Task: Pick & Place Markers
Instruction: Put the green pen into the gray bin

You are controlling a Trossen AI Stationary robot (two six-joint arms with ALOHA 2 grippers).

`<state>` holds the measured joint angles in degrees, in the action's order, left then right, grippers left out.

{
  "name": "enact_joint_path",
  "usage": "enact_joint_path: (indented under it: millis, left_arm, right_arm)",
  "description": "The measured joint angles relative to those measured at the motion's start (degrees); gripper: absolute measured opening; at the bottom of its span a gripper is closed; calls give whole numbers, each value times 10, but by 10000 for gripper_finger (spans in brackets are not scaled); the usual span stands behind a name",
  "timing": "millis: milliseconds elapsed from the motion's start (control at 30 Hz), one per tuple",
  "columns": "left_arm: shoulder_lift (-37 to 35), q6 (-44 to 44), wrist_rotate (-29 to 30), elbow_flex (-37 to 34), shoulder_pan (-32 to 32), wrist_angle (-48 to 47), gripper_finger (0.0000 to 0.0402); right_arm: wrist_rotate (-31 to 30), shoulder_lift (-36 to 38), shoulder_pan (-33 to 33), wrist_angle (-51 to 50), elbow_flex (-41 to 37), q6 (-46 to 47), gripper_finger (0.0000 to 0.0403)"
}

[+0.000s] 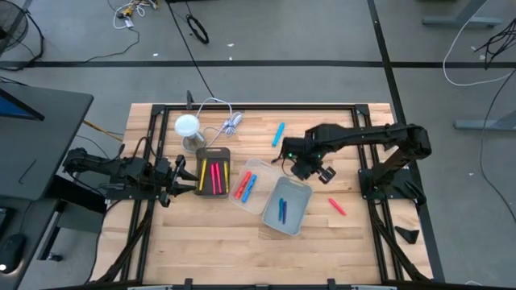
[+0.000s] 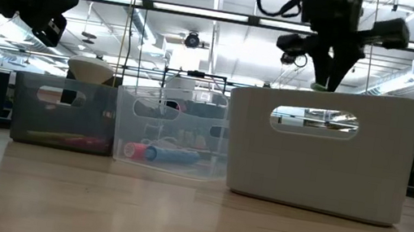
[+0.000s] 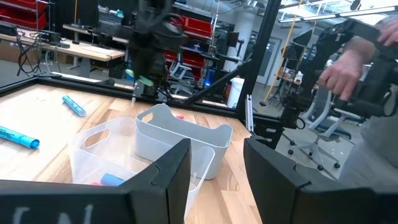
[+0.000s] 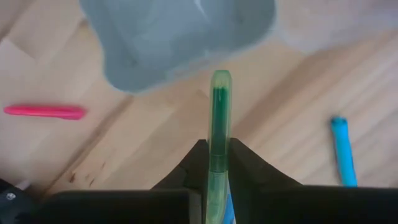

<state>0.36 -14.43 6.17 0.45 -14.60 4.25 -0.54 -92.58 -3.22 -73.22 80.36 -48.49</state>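
R gripper [image 1: 309, 167] clenched on green marker [image 4: 219, 124] near grey bin [image 1: 286, 207] rim; early drop risked desk landing. L gripper [image 1: 179, 175] released, idle by desk's left edge.

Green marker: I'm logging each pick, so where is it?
The right gripper holds the green marker, raised beside the pale grey bin.

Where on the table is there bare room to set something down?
Bare wood runs along the near edge, below the white bin, and near the left corner. Crowded: the row of dark bin, clear bin and white bin, and the far lamp and cable bundle.
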Motion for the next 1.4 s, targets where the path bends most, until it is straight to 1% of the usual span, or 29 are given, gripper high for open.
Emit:
enact_joint_path:
  millis: [167, 467, 700, 867, 1000, 1233, 1400]
  left_arm:
    - [0, 0, 0, 0, 0, 0, 154]
    - [0, 0, 0, 0, 0, 0, 154]
    - [0, 0, 0, 0, 0, 0, 154]
    - [0, 0, 0, 0, 0, 0, 154]
    - [0, 0, 0, 0, 0, 0, 154]
    - [0, 0, 0, 0, 0, 1, 154]
    - [0, 0, 0, 0, 0, 1, 154]
  right_arm:
    - [0, -1, 53, 2, 0, 0, 39]
    - [0, -34, 145, 9, 3, 22, 39]
    - [1, -82, 198, 11, 57, 50, 39]
    - [1, -114, 214, 6, 103, 65, 39]
    - [1, -122, 215, 9, 114, 65, 39]
    - [5, -140, 208, 35, 82, 61, 39]
    - [7, -141, 208, 102, 29, 61, 39]
